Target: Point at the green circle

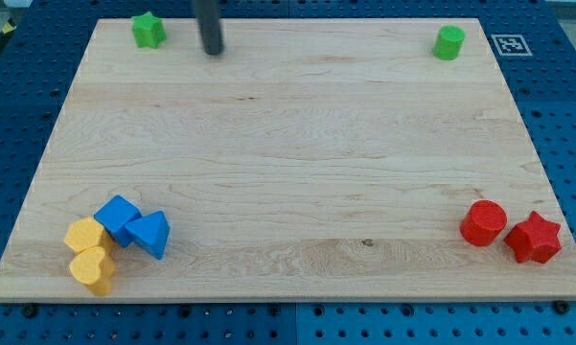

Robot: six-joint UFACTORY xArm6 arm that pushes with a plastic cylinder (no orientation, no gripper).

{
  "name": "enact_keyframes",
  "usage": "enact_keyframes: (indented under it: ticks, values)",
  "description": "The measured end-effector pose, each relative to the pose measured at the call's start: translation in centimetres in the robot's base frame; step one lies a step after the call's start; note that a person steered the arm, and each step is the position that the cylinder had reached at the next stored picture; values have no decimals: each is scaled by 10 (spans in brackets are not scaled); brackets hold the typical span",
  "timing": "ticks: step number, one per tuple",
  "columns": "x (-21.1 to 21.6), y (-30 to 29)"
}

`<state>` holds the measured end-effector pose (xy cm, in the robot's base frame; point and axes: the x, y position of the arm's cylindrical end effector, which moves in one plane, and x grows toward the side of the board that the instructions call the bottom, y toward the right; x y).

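Note:
The green circle [449, 42] is a short green cylinder near the board's top right corner. My tip [213, 51] is the lower end of a dark rod coming down from the view's top, left of centre. It stands far to the left of the green circle, with bare wood between them. A green star [149, 30] lies just left of my tip, near the top left corner, apart from it.
The wooden board [288, 153] lies on a blue perforated table. At the bottom left cluster a blue cube [118, 218], a blue triangle [151, 234], a yellow hexagon [84, 236] and a yellow heart [94, 270]. At the bottom right sit a red circle [483, 223] and a red star [533, 238].

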<state>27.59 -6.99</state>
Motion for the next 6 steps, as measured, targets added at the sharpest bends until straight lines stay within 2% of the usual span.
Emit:
enact_keyframes:
  ticks: [2, 3, 4, 5, 6]
  values:
    - [95, 189]
    - [111, 306]
    - [65, 394]
    - [4, 416]
    - [4, 415]
